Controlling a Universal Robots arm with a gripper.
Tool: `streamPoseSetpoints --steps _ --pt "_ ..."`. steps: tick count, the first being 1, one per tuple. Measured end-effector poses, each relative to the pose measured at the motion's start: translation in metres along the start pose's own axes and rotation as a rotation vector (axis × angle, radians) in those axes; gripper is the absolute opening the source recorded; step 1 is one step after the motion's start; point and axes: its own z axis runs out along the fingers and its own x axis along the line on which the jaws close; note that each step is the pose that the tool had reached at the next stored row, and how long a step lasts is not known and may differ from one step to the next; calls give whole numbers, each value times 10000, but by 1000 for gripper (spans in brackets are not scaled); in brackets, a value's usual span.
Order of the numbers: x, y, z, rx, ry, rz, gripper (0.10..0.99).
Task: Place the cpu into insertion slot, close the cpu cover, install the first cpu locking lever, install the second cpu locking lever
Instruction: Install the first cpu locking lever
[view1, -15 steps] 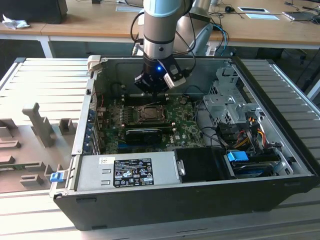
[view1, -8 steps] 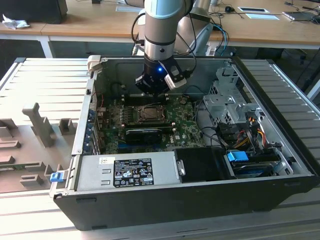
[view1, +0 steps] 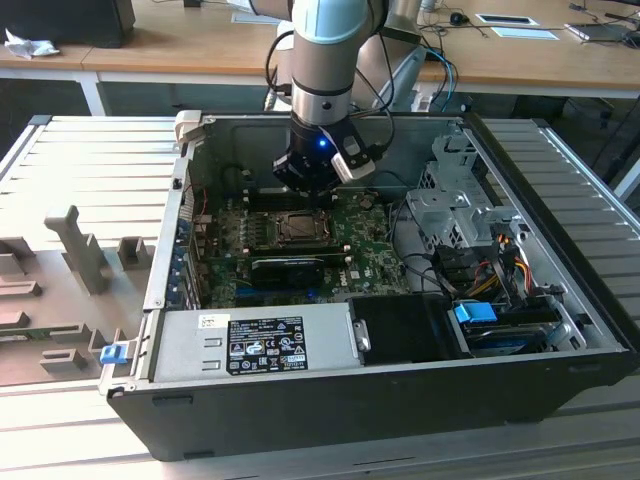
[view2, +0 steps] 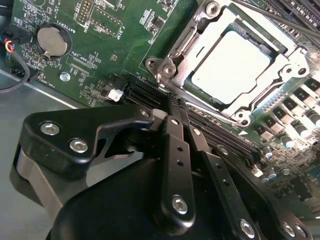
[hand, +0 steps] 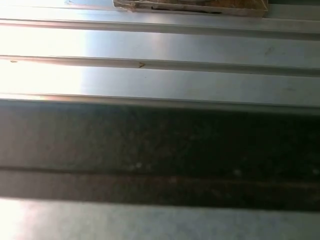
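The cpu (view2: 232, 62) lies flat in the insertion slot (view2: 280, 47) on the green motherboard (view2: 100, 40), its silvery top showing through the window of the cpu cover (view2: 200, 30), which lies down over it. Wire locking levers (view2: 186, 44) run along the socket's edges; whether they are latched I cannot tell. My gripper (view2: 172, 102) hovers just beside a corner of the socket frame, its black fingers (view2: 176, 150) pressed together with nothing between them. In the exterior view the gripper (view1: 312, 188) hangs low inside the open case, just behind the socket (view1: 297, 228).
The computer case (view1: 560, 220) lies open on a ribbed metal table (view1: 90, 150). A long black card (view1: 288, 266), the power supply (view1: 250, 340), drive cage (view1: 455, 205) and cable bundles (view1: 490, 270) crowd the socket. Memory slots (view2: 215, 132) and a coin battery (view2: 51, 41) sit nearby.
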Motion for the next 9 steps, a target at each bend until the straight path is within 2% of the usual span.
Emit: streamPoseSetpoints --steps 9 --pt "-3 -4 40 31 1 -2 106"
